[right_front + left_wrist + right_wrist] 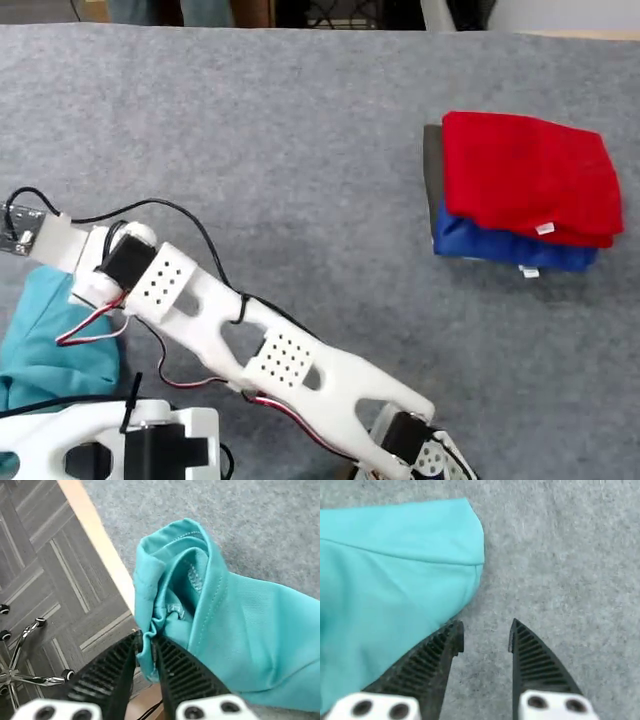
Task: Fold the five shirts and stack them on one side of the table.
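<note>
Cloth crumpled at the table's near-left corner in the high view: teal shirt (pixel 45 345), cut off by the left and lower borders and partly covered by two white arms. One long arm (pixel 250 340) slanting from a base at the lower middle up to the far left, its far end over the shirt's upper edge. Second arm (pixel 110 440) low along the lower border, itself cut off there.

From the left wrist: left gripper (pixel 145 640) clenched on a bunched fold of the teal shirt, both ribbed fingers (pixel 180 675) pressed against the cloth, a rolled hem rising out of the pinch. Close beside the pinch, wooden table edge (pixel 100 545); beyond it, patterned floor (pixel 45 580) and a chair base (pixel 20 665).

From the right wrist: right gripper (pixel 486 625) released, jaws spread, bare grey cover between them. One finger (pixel 420 675) over the shirt's smooth edge, contact impossible to judge; the other finger apart from the shirt, above the cover.

Farther right, open grey cover (pixel 300 150), then a folded stack well apart from both arms: red shirt (pixel 525 175) on top, blue shirt (pixel 500 248) under it, mostly hidden, and a dark sliver (pixel 432 160) along the stack's left side, too little exposed to identify.
</note>
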Motion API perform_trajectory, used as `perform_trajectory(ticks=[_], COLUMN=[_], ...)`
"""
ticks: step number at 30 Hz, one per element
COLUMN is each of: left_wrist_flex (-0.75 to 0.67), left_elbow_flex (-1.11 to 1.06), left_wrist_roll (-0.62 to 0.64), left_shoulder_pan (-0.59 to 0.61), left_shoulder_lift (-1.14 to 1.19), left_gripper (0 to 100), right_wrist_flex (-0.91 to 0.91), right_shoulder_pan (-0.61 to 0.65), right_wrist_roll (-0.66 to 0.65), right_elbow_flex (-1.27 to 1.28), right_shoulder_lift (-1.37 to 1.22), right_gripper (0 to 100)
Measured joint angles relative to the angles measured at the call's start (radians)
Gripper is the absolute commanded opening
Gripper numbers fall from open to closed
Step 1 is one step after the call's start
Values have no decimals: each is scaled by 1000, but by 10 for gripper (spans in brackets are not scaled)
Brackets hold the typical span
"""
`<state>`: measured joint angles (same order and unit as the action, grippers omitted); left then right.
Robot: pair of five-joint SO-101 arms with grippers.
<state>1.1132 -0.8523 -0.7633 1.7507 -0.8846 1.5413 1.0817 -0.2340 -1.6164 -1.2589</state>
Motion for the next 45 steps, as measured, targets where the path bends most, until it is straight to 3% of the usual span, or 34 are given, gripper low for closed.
perform_trajectory(ticks=[3, 8, 14, 20, 25, 32, 36, 41, 45], left_wrist_flex=[0, 0, -2, -8, -9, 97, 196, 348, 466], left_elbow_flex=[0, 0, 6, -2, 44, 405, 629, 890, 1056], left_wrist_roll=[41, 158, 328, 555, 671, 836, 882, 885, 825], left_shoulder_pan=[-55, -227, -511, -790, -910, -1011, -1109, -1217, -1324], left_shoulder_lift=[0, 0, 0, 66, 325, 848, 1122, 1356, 1412], left_gripper=[30, 40, 298, 286, 283, 254, 30, 31, 28], right_wrist_flex=[17, 25, 78, 207, 216, 219, 219, 219, 219], right_shoulder_pan=[-3, -31, -265, -562, -701, -720, -723, -732, -776], right_wrist_roll=[0, 0, 0, 0, 0, 0, 0, 0, 0], right_elbow_flex=[0, -9, -12, -14, -14, -14, -14, -14, -14], right_shoulder_lift=[0, 0, 41, 169, 195, 195, 195, 204, 265], right_gripper=[13, 12, 15, 15, 15, 15, 15, 15, 15])
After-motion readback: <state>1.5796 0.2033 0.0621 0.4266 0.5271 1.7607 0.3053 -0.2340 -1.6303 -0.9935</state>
